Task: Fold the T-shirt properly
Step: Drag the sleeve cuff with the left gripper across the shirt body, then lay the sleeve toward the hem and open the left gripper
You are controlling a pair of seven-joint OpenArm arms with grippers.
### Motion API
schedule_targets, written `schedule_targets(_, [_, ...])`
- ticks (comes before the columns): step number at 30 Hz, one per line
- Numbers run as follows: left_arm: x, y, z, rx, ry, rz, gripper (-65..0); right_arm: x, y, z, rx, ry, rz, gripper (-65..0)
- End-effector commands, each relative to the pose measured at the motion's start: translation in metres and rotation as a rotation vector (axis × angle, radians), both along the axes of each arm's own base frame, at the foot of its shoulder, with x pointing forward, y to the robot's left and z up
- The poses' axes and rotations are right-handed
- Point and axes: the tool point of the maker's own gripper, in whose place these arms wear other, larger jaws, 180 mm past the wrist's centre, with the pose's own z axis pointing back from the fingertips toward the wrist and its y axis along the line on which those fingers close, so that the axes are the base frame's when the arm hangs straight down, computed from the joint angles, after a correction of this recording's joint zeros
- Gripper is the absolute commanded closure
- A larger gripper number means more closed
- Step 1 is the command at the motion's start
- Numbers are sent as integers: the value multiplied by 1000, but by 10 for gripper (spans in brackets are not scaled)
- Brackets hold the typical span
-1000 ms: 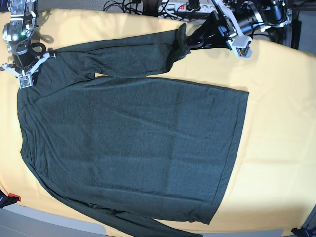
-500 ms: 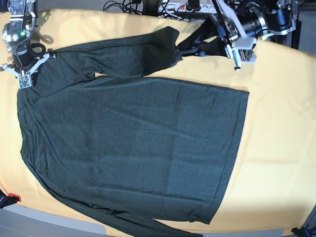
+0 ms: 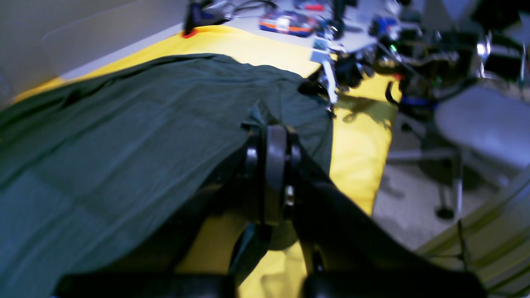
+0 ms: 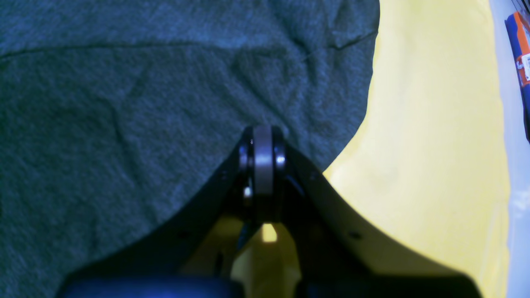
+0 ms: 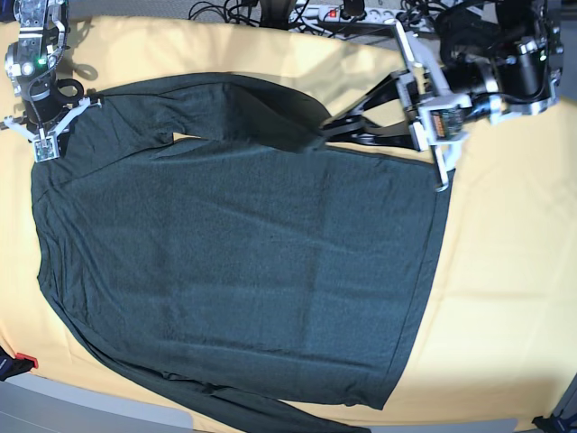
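The dark green-grey long-sleeved T-shirt (image 5: 234, 262) lies spread flat on the yellow table (image 5: 505, 271), neck to the left. My left gripper (image 5: 326, 129) is shut on the end of the upper sleeve (image 5: 225, 104) and holds it over the shirt's top edge. In the left wrist view its jaws (image 3: 269, 124) pinch a fold of cloth, lifted off the table. My right gripper (image 5: 43, 149) is shut on the shirt at the upper-left shoulder. In the right wrist view (image 4: 263, 134) it grips the cloth edge next to bare yellow table (image 4: 434, 124).
Cables and a power strip (image 5: 315, 13) lie past the table's far edge. A grey chair (image 3: 484, 120) stands beside the table. An orange box (image 4: 522, 54) sits off the table. The lower sleeve (image 5: 261, 406) runs along the near edge.
My left gripper has carried the sleeve end from the far edge down and left toward the shirt body, and the sleeve now doubles over. The right gripper has not moved.
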Motion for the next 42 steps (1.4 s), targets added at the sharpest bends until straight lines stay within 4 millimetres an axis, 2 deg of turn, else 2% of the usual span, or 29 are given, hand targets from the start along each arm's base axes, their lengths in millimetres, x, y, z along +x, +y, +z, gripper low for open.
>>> schedule_targets(1, [3, -3, 6, -20, -31, -23, 0, 1, -6, 5, -25, 2, 2, 0])
schedule_targets(8, [51, -24, -25, 23, -18, -89, 0, 0, -6, 4, -25, 4, 2, 0])
schedule_targets(13, [100, -29, -26, 48, -36, -77, 0, 0, -6, 4, -25, 5, 2, 0])
schedule_targets(20, [175, -33, 7, 4, -95, 3, 0, 0, -6, 4, -24, 4, 1, 0])
schedule_targets(30, [274, -52, 51, -126, -38, 102, 0, 0, -6, 4, -26, 5, 1, 0])
schedule_targets(33, [293, -62, 62, -151, -18, 111, 0, 0, -6, 4, -26, 5, 1, 0])
schedule_targets(37, [307, -77, 85, -174, -22, 105, 0, 0, -6, 4, -26, 5, 2, 0])
schedule_targets(42, [323, -81, 98, -150, -63, 130, 0, 0, -5, 4, -25, 6, 4, 0])
